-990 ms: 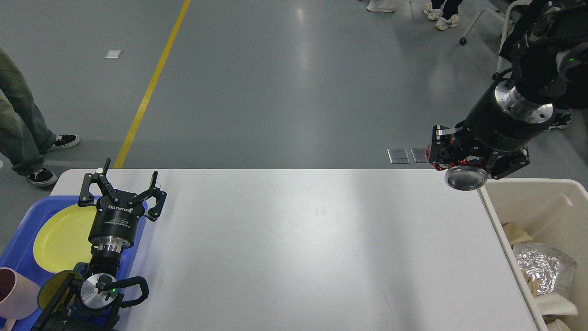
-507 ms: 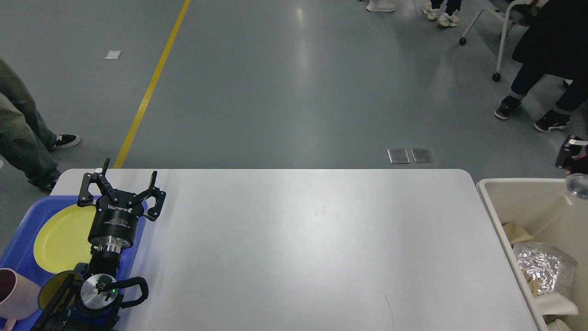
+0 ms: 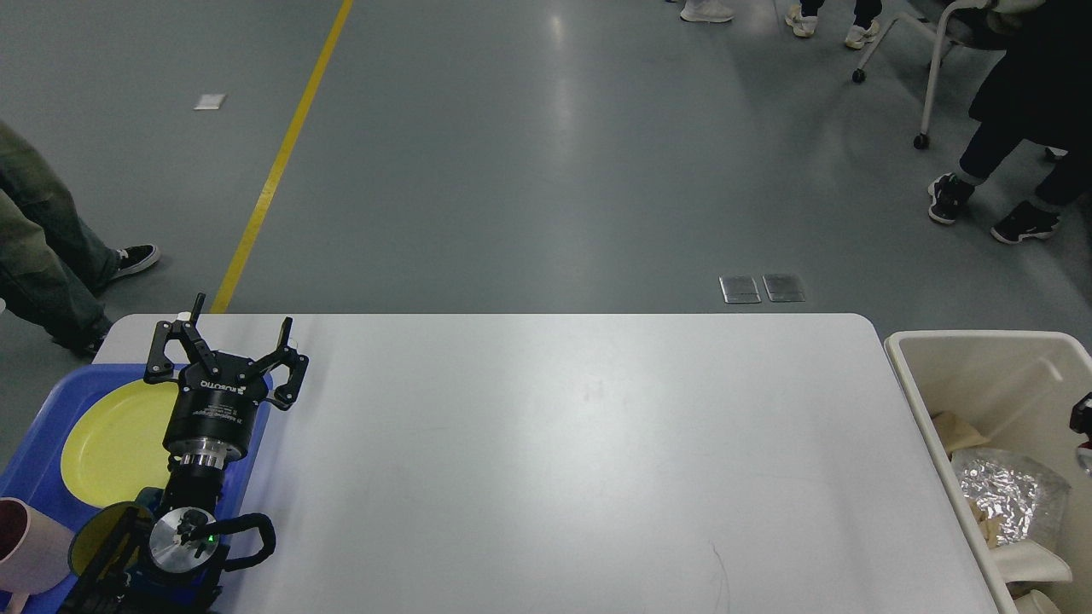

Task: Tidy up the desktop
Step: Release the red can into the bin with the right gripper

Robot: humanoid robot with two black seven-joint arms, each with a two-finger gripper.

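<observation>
The desktop (image 3: 554, 443) is a wide white tabletop with rounded corners, and its surface is bare. My left gripper (image 3: 239, 328) is open and empty, standing over the desktop's far left corner at the right edge of a blue tray. Of my right gripper (image 3: 1083, 422) only a small dark and red piece shows at the right edge of the view, over the beige bin. Its fingers cannot be told apart.
The blue tray (image 3: 34, 443) at the left holds a yellow plate (image 3: 111, 435), a pink cup (image 3: 26, 546) and a small yellow dish (image 3: 94, 533). The beige bin (image 3: 981, 341) at the right holds crumpled foil (image 3: 1007, 495) and paper. People stand on the floor beyond.
My right arm has swung from above the desktop's far right corner out to the right and down, almost leaving the view. The left arm has not moved.
</observation>
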